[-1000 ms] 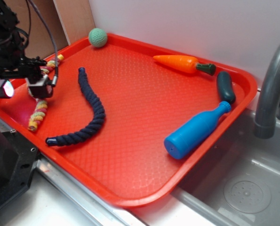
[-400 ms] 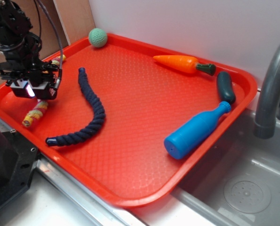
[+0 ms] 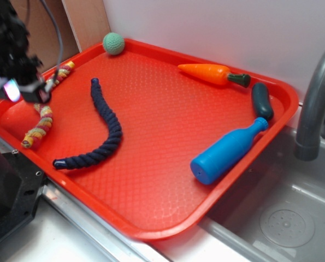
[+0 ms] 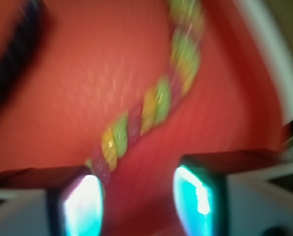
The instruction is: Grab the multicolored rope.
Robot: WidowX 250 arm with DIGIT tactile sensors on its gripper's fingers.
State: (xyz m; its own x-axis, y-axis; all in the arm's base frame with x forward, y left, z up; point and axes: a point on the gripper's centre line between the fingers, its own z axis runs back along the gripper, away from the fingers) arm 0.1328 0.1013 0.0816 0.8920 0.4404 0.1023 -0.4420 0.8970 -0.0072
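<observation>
My hand [image 4: 139, 189] hangs spread wide over the multicolored rope [image 4: 153, 105], its two pads [image 4: 82, 204] parted and gripping nothing, so that the strand can pass between them when I drop. The rope runs from just under my pads up and away ahead of me, near the raised rim of the red tray [image 3: 167, 229]. I judge this a good line for a pinch across its width. It is a thick twist of yellow, green and pink-red cord, soft-looking and wavy. The tray floor is pebbled plastic. Off to my left lies the navy rope [image 3: 110, 136], dark and plain, well apart from my target.
</observation>
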